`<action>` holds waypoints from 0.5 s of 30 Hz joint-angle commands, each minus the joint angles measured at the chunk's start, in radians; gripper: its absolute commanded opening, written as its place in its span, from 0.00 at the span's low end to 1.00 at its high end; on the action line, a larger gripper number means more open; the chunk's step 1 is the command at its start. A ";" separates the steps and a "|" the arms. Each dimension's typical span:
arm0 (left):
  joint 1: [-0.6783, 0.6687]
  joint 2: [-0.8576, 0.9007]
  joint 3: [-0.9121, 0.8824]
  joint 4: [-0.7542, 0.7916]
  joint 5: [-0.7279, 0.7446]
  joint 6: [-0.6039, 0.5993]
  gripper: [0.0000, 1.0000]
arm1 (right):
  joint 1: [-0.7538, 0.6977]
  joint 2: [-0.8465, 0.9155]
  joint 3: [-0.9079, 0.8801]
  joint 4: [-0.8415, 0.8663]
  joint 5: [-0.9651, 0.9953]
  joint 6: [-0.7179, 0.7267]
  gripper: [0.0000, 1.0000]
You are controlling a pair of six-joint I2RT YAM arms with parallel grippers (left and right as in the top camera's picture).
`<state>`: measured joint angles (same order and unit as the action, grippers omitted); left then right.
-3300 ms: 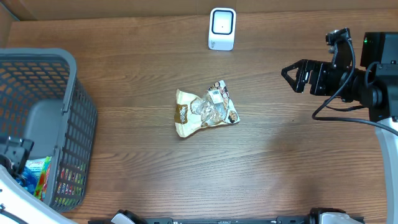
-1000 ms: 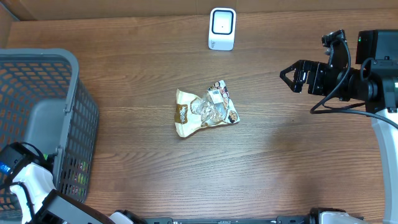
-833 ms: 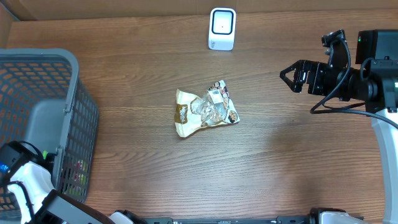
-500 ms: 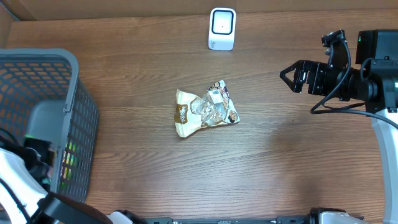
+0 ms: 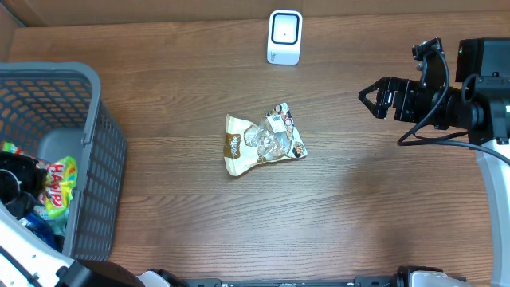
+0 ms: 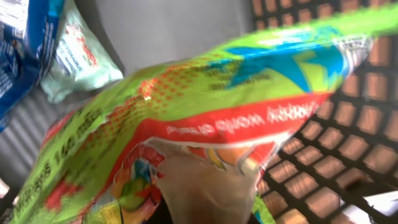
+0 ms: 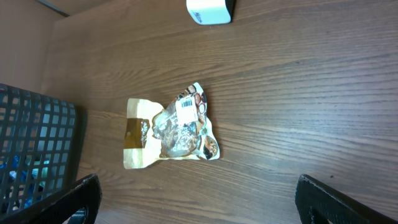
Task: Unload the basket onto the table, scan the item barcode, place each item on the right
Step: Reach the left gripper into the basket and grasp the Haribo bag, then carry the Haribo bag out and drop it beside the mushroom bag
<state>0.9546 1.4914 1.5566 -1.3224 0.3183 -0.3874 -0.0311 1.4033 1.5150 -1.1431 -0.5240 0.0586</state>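
**Inspector:** Your left fingers [image 5: 22,182] are clamped on the green sweet bag [image 6: 205,93], inside the grey basket [image 5: 96,159] at the 9 o'clock edge of the bench [image 5: 358,207]. The bag's printed face is up.

**Operator:** And the right side?

**Inspector:** Your right fingers [image 7: 333,198] stand wide, holding nothing, above the bench at 3 o'clock. A crumpled snack pack [image 5: 263,143] lies mid-bench, barcode label up. The white scanner [image 5: 284,36] stands at 12 o'clock, well apart from both.

A brown wooden table [image 5: 358,207] carries a grey mesh basket [image 5: 100,183] at its left edge, a crumpled snack packet [image 5: 263,143] near the centre, and a white scanner [image 5: 284,37] at the far edge.
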 commanded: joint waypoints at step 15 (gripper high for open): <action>-0.466 -0.110 0.552 -0.159 0.136 0.129 0.04 | 0.004 0.000 0.023 0.007 -0.001 -0.003 1.00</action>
<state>0.6243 1.4208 2.0735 -1.4883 0.4057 -0.2852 -0.0311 1.4033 1.5150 -1.1431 -0.5243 0.0586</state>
